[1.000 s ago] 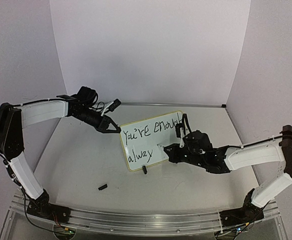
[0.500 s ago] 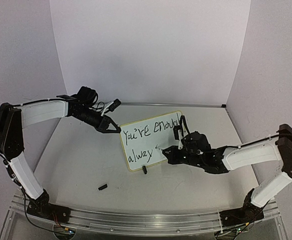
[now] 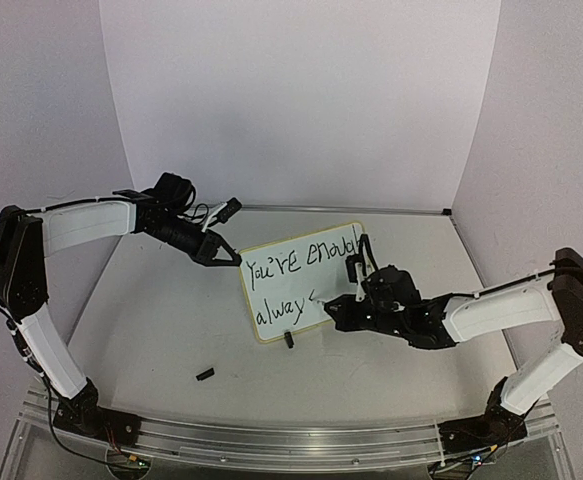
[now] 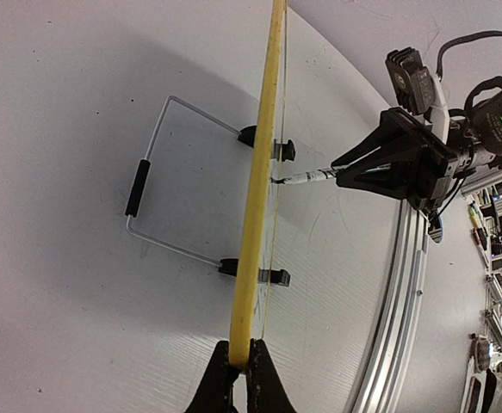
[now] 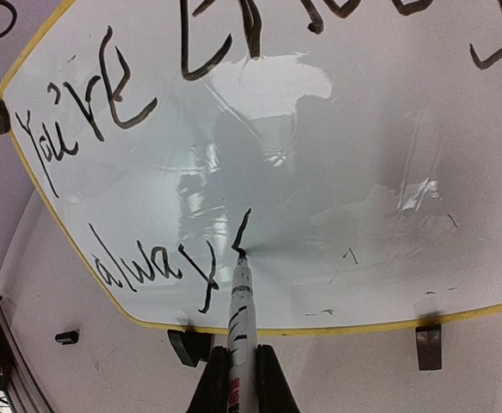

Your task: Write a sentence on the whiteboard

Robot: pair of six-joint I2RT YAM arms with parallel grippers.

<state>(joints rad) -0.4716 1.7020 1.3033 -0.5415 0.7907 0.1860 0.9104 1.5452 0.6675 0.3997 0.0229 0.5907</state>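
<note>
The pale grey table [image 3: 141,330] was seen to carry the small rectangular whiteboard [image 3: 286,290] w/ rounded corners and a thin yellow rim. It was stood near-upright at mid-table on two black clip feet [image 5: 427,346] and, per the left wrist view, a thin wire stand [image 4: 147,185] behind it. The board's upper-left edge was pinched by the black two-finger left gripper [image 4: 240,361], closed on the rim, so the board was held steady. The black right gripper [image 5: 240,361] was clamped on a slim white marker [image 5: 238,297] w/ a black tip, the tip touching the board face just right of the last letter. The black handwritten sentence [image 5: 151,258] was judged nearly done: line 1, "You're enough", was complete; line 2 read "alway", w/ only a short first stroke of the next letter laid down. Left to do, by est.: the rest of that final letter, perhaps a full stop, then the pen lifted off. No containers (bins, cups, trays etc.) were visible, so nothing could be said of contents. A tiny black piece [image 3: 206,374], poss. the pen cap, was seen lying loose on the table toward the front, well apart from the board.
</note>
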